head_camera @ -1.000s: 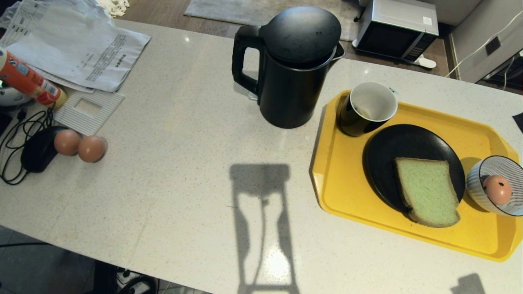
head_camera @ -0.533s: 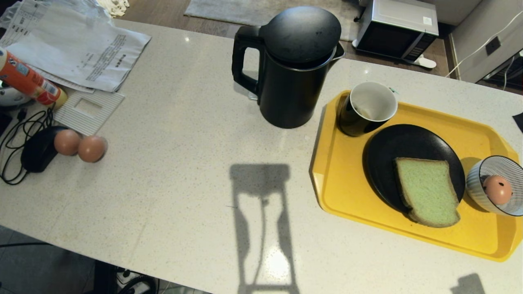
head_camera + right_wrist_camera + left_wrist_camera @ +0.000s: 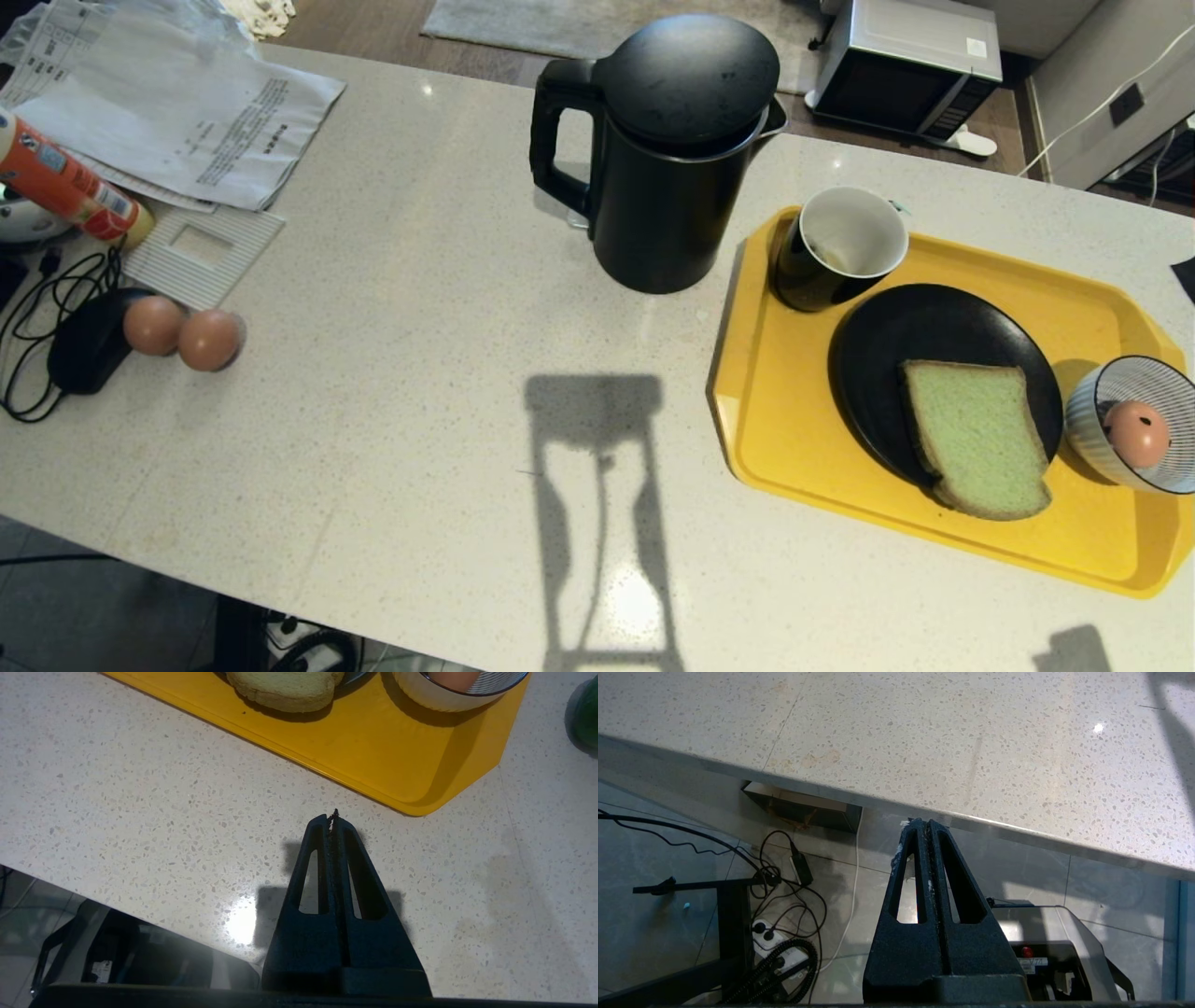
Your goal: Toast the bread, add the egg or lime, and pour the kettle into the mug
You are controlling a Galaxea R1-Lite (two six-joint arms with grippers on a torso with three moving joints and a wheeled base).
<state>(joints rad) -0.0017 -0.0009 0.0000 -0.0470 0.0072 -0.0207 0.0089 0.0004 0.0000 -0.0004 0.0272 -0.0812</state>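
A speckled pale stone counter [image 3: 392, 392] carries a matte black kettle [image 3: 667, 163], tall and jug-shaped, with a round domed lid, a small spout and a thick loop handle. Just beside it lies a glossy yellow plastic tray [image 3: 1102, 551] with clipped corners. On the tray stand a cylindrical mug [image 3: 840, 247], black outside and white inside, a round black plate [image 3: 896, 345], and a white bowl [image 3: 1088, 411] with fine blue stripes, cut off at the picture's edge. The bread [image 3: 976, 439], a thick, roughly square pale green slice with a thin brown crust, lies on the plate and overhangs its near rim. The egg [image 3: 1136, 434], pinkish-brown with a tiny dark speck, sits in the bowl. At the right wrist view's edge a dark green, glossy rounded shape, likely the lime [image 3: 588, 714], rests on the counter beyond the tray, mostly out of frame. On the counter's left side are two plain brown eggs [image 3: 182, 333], touching each other, printed papers [image 3: 187, 112] whose writing is too small to read, and an orange tube [image 3: 65, 182] with an illegible label. A boxy metal appliance [image 3: 906, 65] sits on the floor beyond. The left gripper [image 3: 928, 823], textured black, hovers out past the counter's edge with its jaws pressed together; the right gripper [image 3: 332, 816] hovers above the counter near the tray's corner, jaws likewise together, holding nothing.
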